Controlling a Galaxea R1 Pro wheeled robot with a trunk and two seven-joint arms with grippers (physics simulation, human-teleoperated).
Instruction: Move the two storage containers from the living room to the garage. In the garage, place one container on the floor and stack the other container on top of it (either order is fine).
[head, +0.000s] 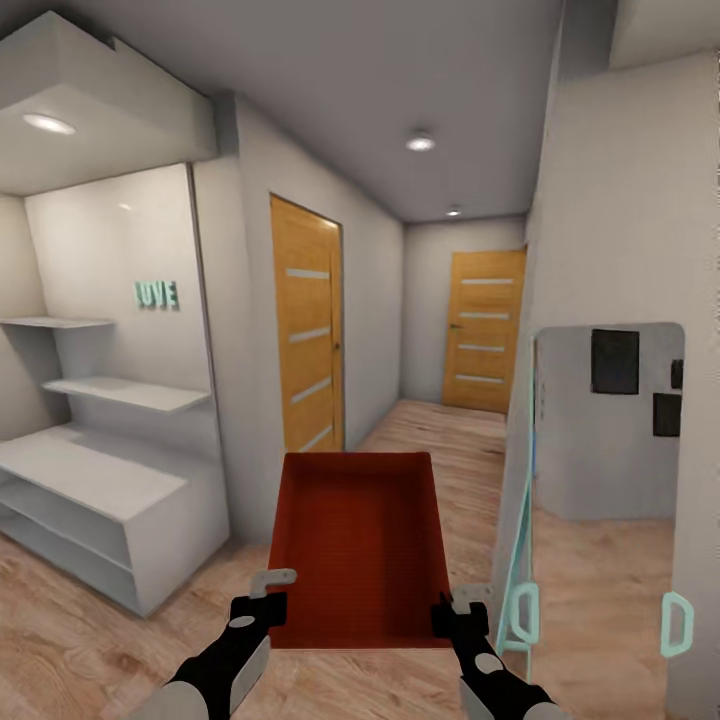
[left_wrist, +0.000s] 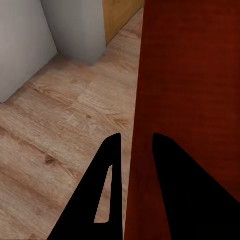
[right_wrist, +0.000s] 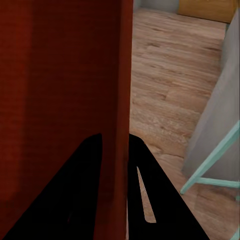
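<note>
While both jaws clamp side walls, storage container (head: 355, 540) (empty) hangs over plank floor (head: 600, 580).

I face a white-walled corridor with light wood-plank floor (head: 440, 440), two wooden doors (head: 306, 330), white shelving (head: 100, 480) on my left, recessed ceiling lights (head: 420, 142), and a standing mirror (head: 610, 420) on my right.
</note>
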